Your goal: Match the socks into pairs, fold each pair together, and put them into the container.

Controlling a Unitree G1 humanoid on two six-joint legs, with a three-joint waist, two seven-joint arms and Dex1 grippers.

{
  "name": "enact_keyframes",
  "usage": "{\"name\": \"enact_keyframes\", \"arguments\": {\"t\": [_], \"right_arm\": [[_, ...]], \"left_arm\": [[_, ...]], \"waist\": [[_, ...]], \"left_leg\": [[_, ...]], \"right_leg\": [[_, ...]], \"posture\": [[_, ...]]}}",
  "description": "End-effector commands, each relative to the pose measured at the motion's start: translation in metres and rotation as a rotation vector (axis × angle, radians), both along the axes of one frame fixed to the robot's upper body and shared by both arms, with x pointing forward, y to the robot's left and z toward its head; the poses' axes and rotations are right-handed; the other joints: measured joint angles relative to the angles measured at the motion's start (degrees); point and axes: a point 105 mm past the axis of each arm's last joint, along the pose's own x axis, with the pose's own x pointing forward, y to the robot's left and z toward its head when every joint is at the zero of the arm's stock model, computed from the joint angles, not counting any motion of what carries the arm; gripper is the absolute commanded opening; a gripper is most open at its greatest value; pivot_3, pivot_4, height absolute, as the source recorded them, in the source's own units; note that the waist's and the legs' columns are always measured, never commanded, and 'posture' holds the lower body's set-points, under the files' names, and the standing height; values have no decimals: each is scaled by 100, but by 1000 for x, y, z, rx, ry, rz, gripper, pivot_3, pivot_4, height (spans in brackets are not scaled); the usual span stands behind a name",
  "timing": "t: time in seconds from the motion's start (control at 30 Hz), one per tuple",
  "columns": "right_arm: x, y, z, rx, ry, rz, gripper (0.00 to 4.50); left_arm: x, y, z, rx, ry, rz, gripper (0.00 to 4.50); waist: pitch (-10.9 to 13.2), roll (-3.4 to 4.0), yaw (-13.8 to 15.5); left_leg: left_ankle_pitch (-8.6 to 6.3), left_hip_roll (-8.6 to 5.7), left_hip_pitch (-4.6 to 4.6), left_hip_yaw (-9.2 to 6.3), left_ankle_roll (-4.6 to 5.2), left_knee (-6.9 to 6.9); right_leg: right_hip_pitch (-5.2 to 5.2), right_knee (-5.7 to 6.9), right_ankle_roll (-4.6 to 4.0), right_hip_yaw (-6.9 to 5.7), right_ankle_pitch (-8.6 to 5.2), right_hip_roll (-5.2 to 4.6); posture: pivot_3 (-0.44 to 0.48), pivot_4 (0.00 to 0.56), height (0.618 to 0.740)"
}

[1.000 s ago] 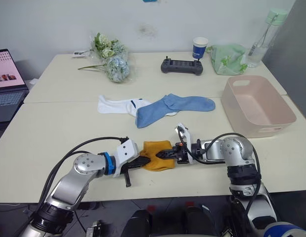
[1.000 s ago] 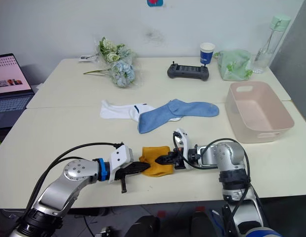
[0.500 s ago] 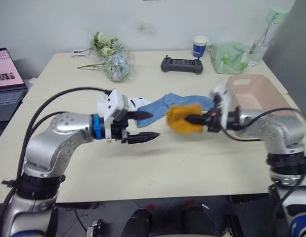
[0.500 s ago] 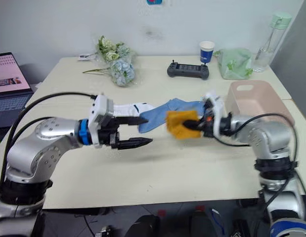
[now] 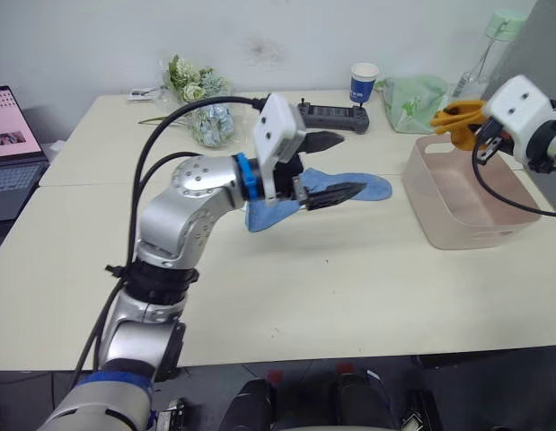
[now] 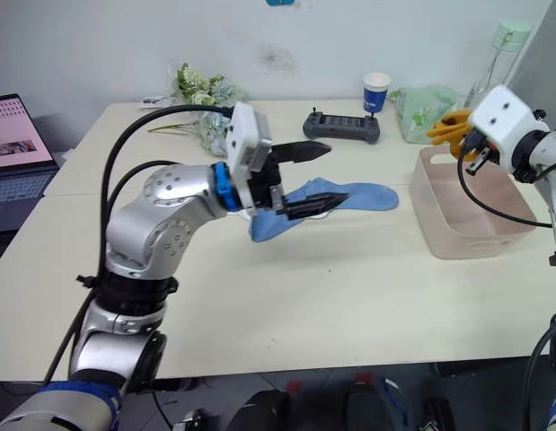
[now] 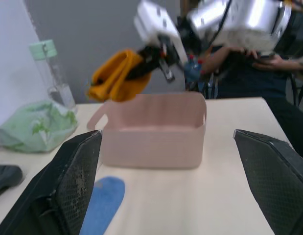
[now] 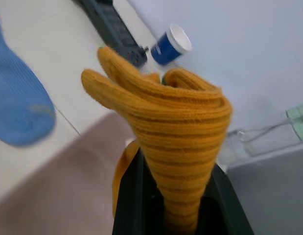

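The right pincer [image 5: 469, 121] grips the folded mustard pair [image 8: 166, 117] above the container [image 5: 466, 193]; the left pincer [image 5: 327, 166] gapes wide beside it, over the blue socks [image 5: 336, 190].

- A laptop [image 5: 10, 135] sits open at the table's [image 5: 367, 305] left edge.
- Flowers [image 5: 198, 99] lie toward the far side.
- A black controller [image 6: 342, 128] rests beside a blue paper cup [image 6: 376, 93].
- A green bag [image 5: 414, 103] slumps next to a clear bottle [image 5: 482, 56].
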Motion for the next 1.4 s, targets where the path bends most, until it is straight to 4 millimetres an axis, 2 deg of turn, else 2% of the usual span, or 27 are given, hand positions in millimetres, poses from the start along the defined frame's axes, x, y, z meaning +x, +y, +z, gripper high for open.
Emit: {"name": "enact_keyframes", "arguments": {"t": [0.03, 0.2, 0.33, 0.43, 0.53, 0.77, 0.97, 1.03, 1.07, 1.17, 1.4], "right_arm": [[9, -11, -9, -240, -10, -9, 0], [14, -20, -38, -392, 121, 6, 0], [6, -24, -57, -398, 269, 50, 0], [0, -22, -56, -361, 328, 88, 915], [-7, -22, -51, -317, 389, 114, 2038], [-30, -25, -18, -290, 507, 155, 4472], [-28, -19, 21, -231, 417, 127, 4472], [-20, -18, 22, -222, 362, 107, 4472], [-17, -17, 16, -214, 362, 106, 4301], [-16, -20, -10, -212, 428, 110, 3534], [-7, -17, -64, -216, 518, 95, 979]], "left_arm": [[-4, -15, 20, -32, -82, -13, 4485], [-9, -22, 16, -26, -83, -35, 4485], [-12, -14, 2, 5, -55, -24, 4485], [-14, -8, -4, 15, -40, -15, 4500], [-13, -6, -4, 19, -38, -11, 4500], [-9, 2, -5, 36, -35, -8, 4500], [-7, 0, -4, 42, -41, -18, 4500], [-9, -2, -7, 46, -40, -31, 4500], [-10, -3, -8, 48, -40, -36, 4500], [-10, -4, -7, 46, -41, -40, 4500], [-11, -6, -8, 50, -41, -44, 4500]], "waist": [[0, 0, -5], [0, 1, -81], [0, 1, -101], [0, 1, -91], [0, 1, -87], [1, 4, -59], [1, 4, -61], [1, 4, -59], [1, 4, -57], [1, 4, -43], [1, 4, -47]], "left_leg": [[0, 0, -1, 6, 0, 1], [1, 5, -16, 27, -1, -7], [1, 4, -20, 38, -1, -5], [1, 5, -20, 34, -1, -2], [1, 3, -22, 33, -1, 2], [1, 3, -22, 30, -1, 1], [0, 3, -20, 31, -1, 2], [0, 4, -21, 31, -1, 1], [1, 4, -21, 30, -1, 1], [1, 3, -22, 30, -1, 3], [1, 2, -26, 32, -1, 8]], "right_leg": [[-3, 1, 0, 5, 0, 0], [-31, 4, 0, 16, 0, 0], [-37, 6, 1, 28, 1, 0], [-36, 7, 1, 26, 1, 1], [-35, 6, 5, 28, 3, 0], [-35, 4, 5, 25, 3, -1], [-35, 7, 5, 27, 4, -1], [-35, 6, 5, 27, 4, -1], [-35, 6, 5, 26, 4, -1], [-35, 6, 5, 25, 4, -2], [-39, 9, 5, 24, 4, -5]], "posture": [[0, 150, 740], [0, 150, 740], [0, 150, 740], [0, 150, 740], [0, 150, 740], [0, 150, 740], [0, 150, 740], [0, 150, 740], [0, 150, 740], [0, 150, 740], [0, 150, 740]]}}
